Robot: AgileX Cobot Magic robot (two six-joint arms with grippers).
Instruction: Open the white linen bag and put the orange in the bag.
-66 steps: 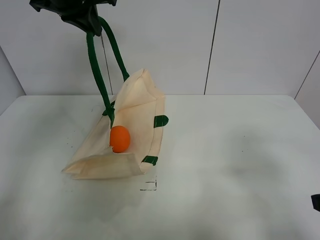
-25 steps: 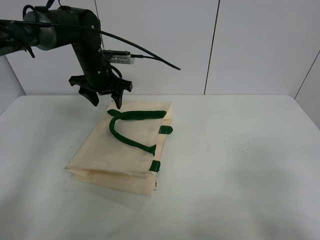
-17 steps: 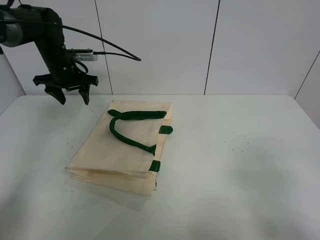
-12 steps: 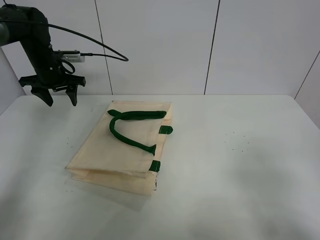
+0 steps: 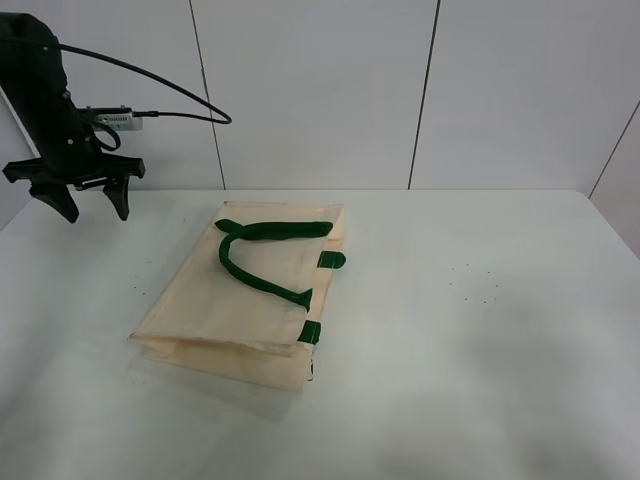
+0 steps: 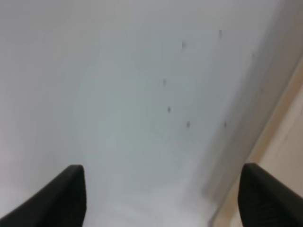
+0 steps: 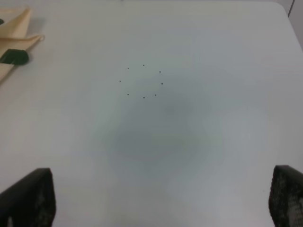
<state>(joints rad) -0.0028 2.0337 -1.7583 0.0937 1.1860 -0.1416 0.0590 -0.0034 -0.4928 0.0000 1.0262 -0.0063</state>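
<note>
Only the flat cream cloth bag with dark green straps occupies the white bench, whose whole right half lies open to a hand.

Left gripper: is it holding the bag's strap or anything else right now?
Nothing. The left gripper is open and empty, off to the side of the bag, whose green strap lies flat on the cloth. The right gripper is open and empty too.

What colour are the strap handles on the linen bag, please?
Dark green strap handles, clearest in the exterior high view.

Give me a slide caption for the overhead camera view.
White linen bag lying flat on the table, left end effector open beside it.
</note>
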